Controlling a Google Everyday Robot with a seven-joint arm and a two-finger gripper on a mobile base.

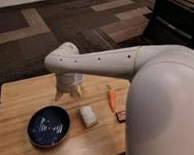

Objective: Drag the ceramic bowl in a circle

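I saw the end effector (68, 95) released and empty over the worktop (14, 99). The ceramic bowl (48, 126) lay near it, camera-side, untouched.

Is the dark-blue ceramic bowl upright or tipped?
Upright: the dark-blue ceramic bowl sits flat on the wooden table, inside facing up. The gripper hangs beyond it, apart.

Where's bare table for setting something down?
Back-left table corner, left of the claw hovering behind the ceramic bowl; front edge right of the bowl. Crowded right: white block, carrot, dark packet.
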